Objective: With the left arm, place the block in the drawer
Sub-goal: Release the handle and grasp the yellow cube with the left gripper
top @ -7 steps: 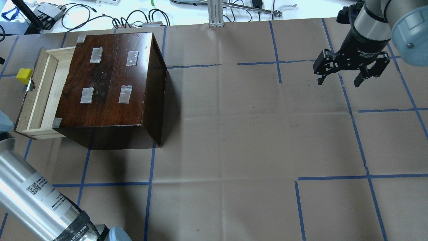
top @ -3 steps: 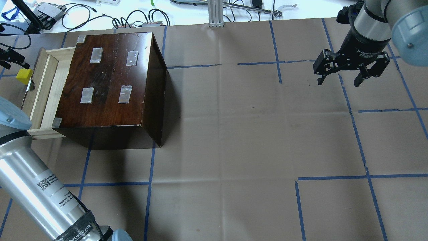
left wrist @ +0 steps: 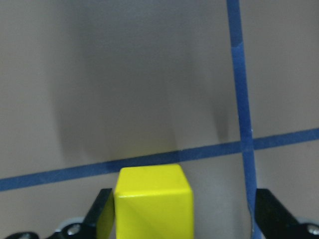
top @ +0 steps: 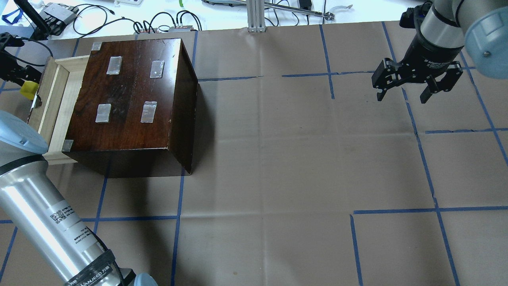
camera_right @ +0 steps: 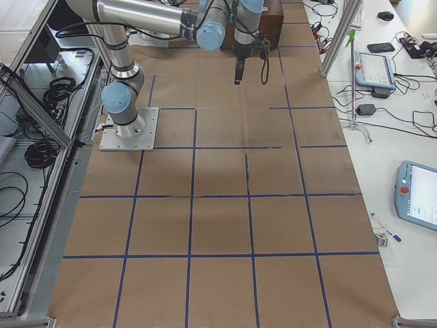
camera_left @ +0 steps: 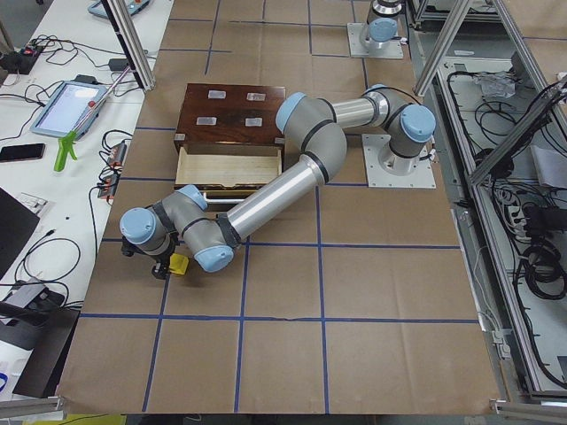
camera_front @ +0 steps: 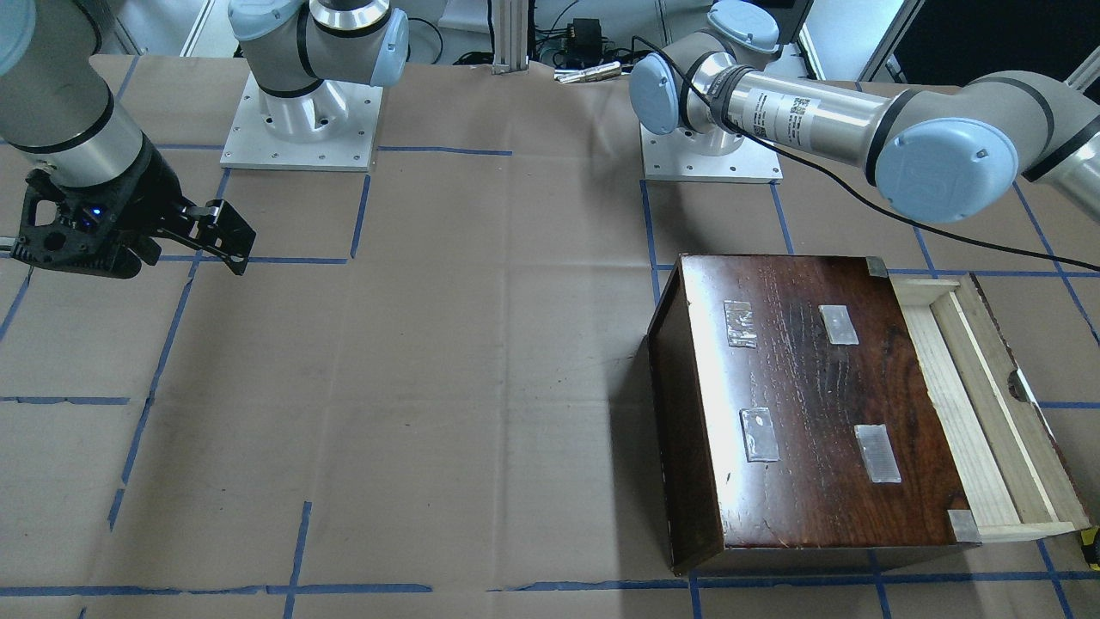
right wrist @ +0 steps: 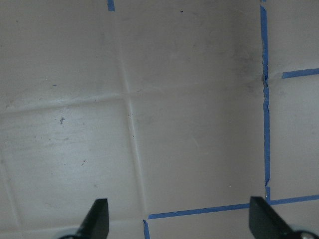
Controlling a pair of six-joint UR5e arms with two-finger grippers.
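The yellow block (top: 27, 90) lies on the brown paper just outside the drawer's dark front; it also shows in the exterior left view (camera_left: 180, 265). The drawer (top: 51, 99) is pulled out of the dark-brown cabinet (top: 131, 95) and its pale tray looks empty. My left gripper (top: 22, 77) is down over the block. In the left wrist view the gripper (left wrist: 182, 219) is open, with the block (left wrist: 153, 201) between its fingers, against the left finger (left wrist: 102, 216) and well apart from the other. My right gripper (top: 402, 98) is open and empty, far to the right.
The cabinet's top carries several grey tape patches (top: 151, 111). Cables and boxes (top: 59, 14) lie beyond the table's far edge. Blue tape lines (top: 397, 210) grid the brown paper. The left arm's forearm (top: 43, 222) crosses the near left corner.
My left gripper has come in from the left edge and moved over the block, partly covering it. The left forearm has shifted right. The right arm has not moved.
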